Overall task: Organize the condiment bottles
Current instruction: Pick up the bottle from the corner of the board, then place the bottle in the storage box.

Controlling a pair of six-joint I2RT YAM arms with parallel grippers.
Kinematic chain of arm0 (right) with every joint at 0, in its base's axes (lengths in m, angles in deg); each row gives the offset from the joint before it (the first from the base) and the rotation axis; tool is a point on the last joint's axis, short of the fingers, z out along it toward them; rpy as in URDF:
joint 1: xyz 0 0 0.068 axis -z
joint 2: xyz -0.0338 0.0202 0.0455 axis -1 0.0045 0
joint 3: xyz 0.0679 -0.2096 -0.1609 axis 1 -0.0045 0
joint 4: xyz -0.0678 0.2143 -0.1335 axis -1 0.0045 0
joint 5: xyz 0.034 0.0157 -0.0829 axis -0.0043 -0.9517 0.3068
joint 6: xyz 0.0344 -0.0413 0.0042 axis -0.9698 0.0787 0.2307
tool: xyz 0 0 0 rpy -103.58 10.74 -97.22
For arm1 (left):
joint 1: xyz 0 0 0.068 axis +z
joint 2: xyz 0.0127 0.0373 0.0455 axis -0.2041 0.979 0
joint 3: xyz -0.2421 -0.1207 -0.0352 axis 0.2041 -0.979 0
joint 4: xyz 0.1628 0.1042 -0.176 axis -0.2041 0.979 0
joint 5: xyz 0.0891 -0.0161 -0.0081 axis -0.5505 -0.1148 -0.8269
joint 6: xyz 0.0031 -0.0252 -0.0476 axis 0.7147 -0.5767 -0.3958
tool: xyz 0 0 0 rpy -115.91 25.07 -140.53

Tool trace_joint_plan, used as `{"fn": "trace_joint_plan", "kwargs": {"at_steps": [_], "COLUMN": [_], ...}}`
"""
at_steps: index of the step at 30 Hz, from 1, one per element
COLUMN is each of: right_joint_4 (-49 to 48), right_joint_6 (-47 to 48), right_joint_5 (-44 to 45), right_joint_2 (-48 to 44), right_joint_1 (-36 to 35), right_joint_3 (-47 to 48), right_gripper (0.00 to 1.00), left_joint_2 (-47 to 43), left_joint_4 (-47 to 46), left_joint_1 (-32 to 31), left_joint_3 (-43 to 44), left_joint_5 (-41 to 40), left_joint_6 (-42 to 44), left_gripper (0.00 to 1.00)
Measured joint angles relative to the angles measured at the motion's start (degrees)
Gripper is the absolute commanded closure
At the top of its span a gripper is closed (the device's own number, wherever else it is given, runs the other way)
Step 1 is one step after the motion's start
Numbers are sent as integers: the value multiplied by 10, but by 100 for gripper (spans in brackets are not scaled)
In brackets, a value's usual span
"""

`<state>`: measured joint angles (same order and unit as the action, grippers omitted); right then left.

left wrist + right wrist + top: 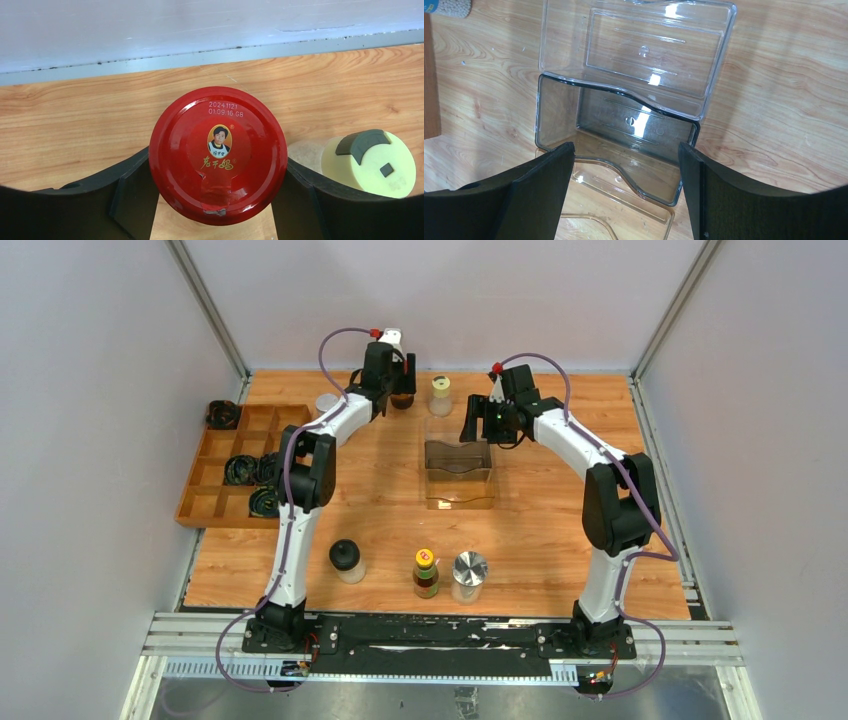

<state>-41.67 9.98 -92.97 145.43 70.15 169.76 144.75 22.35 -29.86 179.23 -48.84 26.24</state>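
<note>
- Nearest the arm bases, three condiment bottles stand upright in a row on the tabletop. The right two are close together, the left one well apart: a black-capped jar on the left, a yellow-capped brown sauce bottle in the middle, and a silver-lidded jar on the right.
- Farther back at the left edge lies a wooden compartment tray. Black coiled bundles sit in some of its compartments, and one more lies just beyond its far corner.
- At mid-table three see-through bins sit against one another: one clear, one smoke-grey, one amber-tinted. None holds anything.
- The right pincer hangs above the smoke-grey bin, released, its fingers wide apart with nothing between them.
- Near the back edge, the left pincer straddles the red-lidded dark jar, which stands upright on the tabletop. A finger sits close at each side of the lid. I cannot tell whether they are pressing on the jar.
- Just to the right of that jar stands the yellow-capped shaker.
- A pale-topped jar stands to the left, partly hidden behind the left arm.
</note>
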Motion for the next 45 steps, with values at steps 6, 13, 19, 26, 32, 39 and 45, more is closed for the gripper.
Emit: {"fn": "trace_joint_plan", "kwargs": {"at_steps": [6, 13, 19, 26, 32, 39, 45], "right_joint_4": [0, -4, -4, -3, 4, 22, 37], "right_joint_6": [-2, -3, -5, -5, -5, -3, 0], "right_joint_5": [0, -2, -5, -6, -5, -3, -3], "right_joint_2": [0, -1, -29, -116, -165, -211, -236], "right_joint_1": [0, -1, -4, -5, -14, -16, -17], "right_joint_3": [0, -9, -36, -68, -86, -108, -122], "right_gripper": [19, 19, 19, 19, 18, 18, 18], "left_joint_2": [0, -31, -85, -156, -226, -308, -360], "left_joint_4": [0, 1, 16, 25, 41, 55, 81], "left_joint_1": [0, 0, 0, -1, -7, -24, -37], "left_joint_3": [0, -44, -111, -203, -269, -301, -301], "left_joint_5": [4, 5, 4, 4, 3, -3, -6], "left_joint_6": [0, 1, 7, 7, 10, 18, 24], "left_gripper": [32, 33, 33, 35, 34, 34, 34]}}
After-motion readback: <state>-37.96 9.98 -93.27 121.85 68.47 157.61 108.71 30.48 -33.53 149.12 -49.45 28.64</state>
